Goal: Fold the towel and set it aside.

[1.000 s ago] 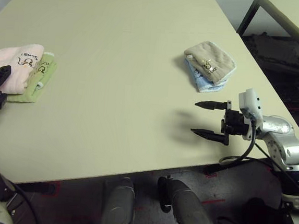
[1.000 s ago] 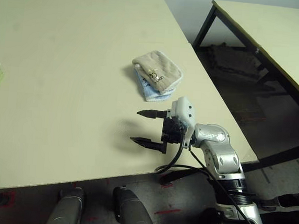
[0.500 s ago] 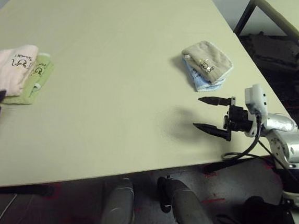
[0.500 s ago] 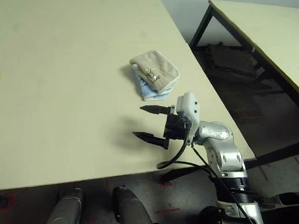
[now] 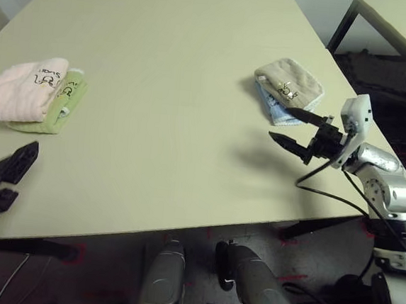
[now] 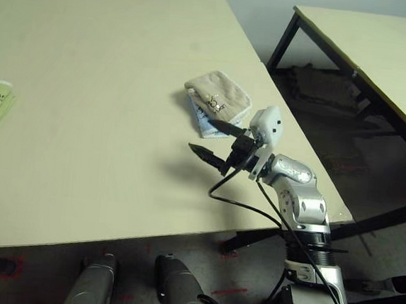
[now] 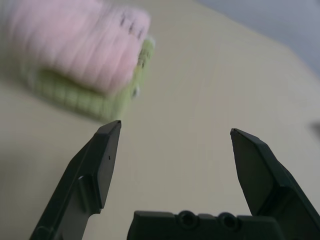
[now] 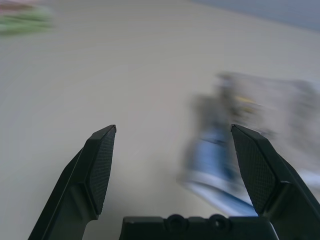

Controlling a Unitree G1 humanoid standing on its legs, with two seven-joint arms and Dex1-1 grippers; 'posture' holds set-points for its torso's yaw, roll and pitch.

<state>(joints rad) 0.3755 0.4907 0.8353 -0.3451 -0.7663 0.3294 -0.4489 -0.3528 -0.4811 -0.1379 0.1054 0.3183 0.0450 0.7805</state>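
Observation:
The pale pink towel (image 5: 22,91) lies folded at the table's left, on top of a small light-green folded towel (image 5: 63,104). My left gripper (image 5: 7,176) hovers open near the table's front left edge, a short way in front of the towel and apart from it. In the left wrist view the towel (image 7: 75,45) sits beyond the spread fingers (image 7: 102,160), with nothing between them. My right gripper (image 5: 282,123) stands open and empty over the table's right side.
A tan towel folded over a blue one (image 5: 288,85) lies just beyond the right gripper's tips, near the table's right edge. The beige table (image 5: 162,134) is bare across its middle. A second table (image 6: 382,54) stands to the right across a gap.
My left gripper has drawn back from the pink towel toward the table's front edge. My right gripper has risen and swung closer to the tan and blue stack. The camera shifted slightly.

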